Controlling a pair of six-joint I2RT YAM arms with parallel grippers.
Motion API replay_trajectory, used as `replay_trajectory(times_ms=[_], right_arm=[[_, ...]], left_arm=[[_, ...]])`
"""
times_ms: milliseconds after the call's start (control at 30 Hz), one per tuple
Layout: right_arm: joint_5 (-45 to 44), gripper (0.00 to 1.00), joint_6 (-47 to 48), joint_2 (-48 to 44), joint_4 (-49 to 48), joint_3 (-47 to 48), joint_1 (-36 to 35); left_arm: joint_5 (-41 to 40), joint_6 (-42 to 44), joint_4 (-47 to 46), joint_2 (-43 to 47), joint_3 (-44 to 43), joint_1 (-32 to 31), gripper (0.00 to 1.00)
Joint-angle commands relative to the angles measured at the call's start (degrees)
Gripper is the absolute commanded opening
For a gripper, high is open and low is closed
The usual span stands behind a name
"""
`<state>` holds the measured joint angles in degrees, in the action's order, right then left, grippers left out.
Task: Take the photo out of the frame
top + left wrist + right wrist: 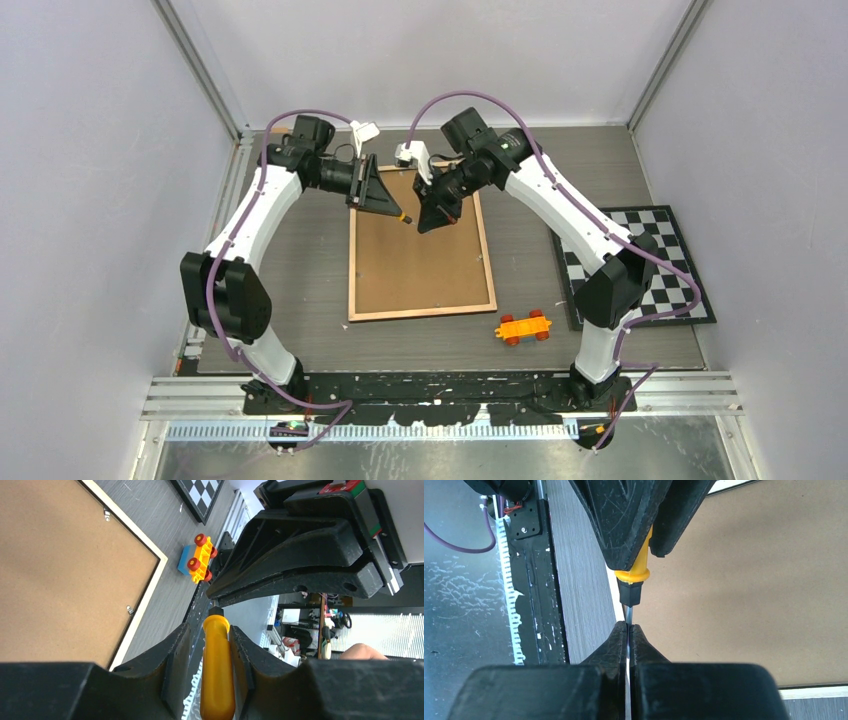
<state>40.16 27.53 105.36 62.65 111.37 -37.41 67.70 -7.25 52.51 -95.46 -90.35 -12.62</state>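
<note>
The frame (420, 260) lies face down mid-table, showing its brown board back and light wooden rim. The photo is hidden under the board. My left gripper (388, 207) hovers over the frame's far half, shut on the yellow handle of a screwdriver (217, 670). My right gripper (432, 218) meets it tip to tip and is shut on the screwdriver's thin metal shaft (628, 614). In the right wrist view the handle's black collar (630, 594) sits just beyond my fingertips (620, 632). The board also shows in the left wrist view (60, 570) and the right wrist view (749, 580).
An orange and blue toy car (523, 327) stands just off the frame's near right corner. A black-and-white checkerboard mat (660, 265) lies at the right, under the right arm. Small metal clips (130, 610) sit along the frame's rim.
</note>
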Motion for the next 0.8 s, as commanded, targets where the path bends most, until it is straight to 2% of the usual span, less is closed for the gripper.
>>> replay_trajectory(times_ms=[0,167,233,300,333,367,400,433,467,533,667,767], right_arm=[[1.45,0.01,1.87,-1.06,0.8,3.31,-0.18],[1.85,0.01,2.52,-0.57,1.0,3.9,-0.16],[1.97,0.0,2.49,-0.43,1.03,4.1,-0.15],[1.72,0.01,1.27,-0.34,0.03,4.0,-0.16],[1.43,0.05,-1.02,-0.26,-1.19,3.93,0.32],[1.99,0.16,-3.28,0.02,-2.27,3.91,1.21],[2.89,0.37,-5.75,0.33,-3.21,4.01,2.18],[3.56,0.52,-8.72,0.7,-4.22,3.98,3.48],[4.22,0.59,-11.1,1.03,-5.14,3.82,4.84],[5.5,0.64,-14.95,1.47,-6.43,2.94,7.42],[3.0,0.71,-19.38,1.11,-9.6,-1.87,10.95],[-2.4,0.73,-20.17,1.33,-10.8,-6.19,11.72]], left_arm=[[1.68,2.32,1.64,1.34,-1.45,-0.5,0.36],[1.56,1.87,0.95,1.26,-1.56,-0.74,0.3],[1.56,1.51,0.48,1.32,-1.54,-0.74,0.21],[0.57,1.3,-0.12,1.64,-1.23,-0.78,0.05],[-1.0,1.2,-0.64,2.03,-0.93,-0.7,0.0],[-3.45,1.18,-1.43,2.65,-0.54,-0.55,0.0],[-5.79,0.88,-3.04,3.74,0.1,-0.21,0.0],[-7.76,0.53,-4.4,4.39,0.64,0.57,0.0],[-9.12,0.14,-5.26,4.95,0.91,2.04,0.0],[-12.91,0.92,-4.93,5.28,0.71,4.2,0.0],[-19.64,15.85,5.56,5.19,-2.44,5.21,0.0],[-26.8,21.73,6.48,7.3,0.59,5.19,0.0]])
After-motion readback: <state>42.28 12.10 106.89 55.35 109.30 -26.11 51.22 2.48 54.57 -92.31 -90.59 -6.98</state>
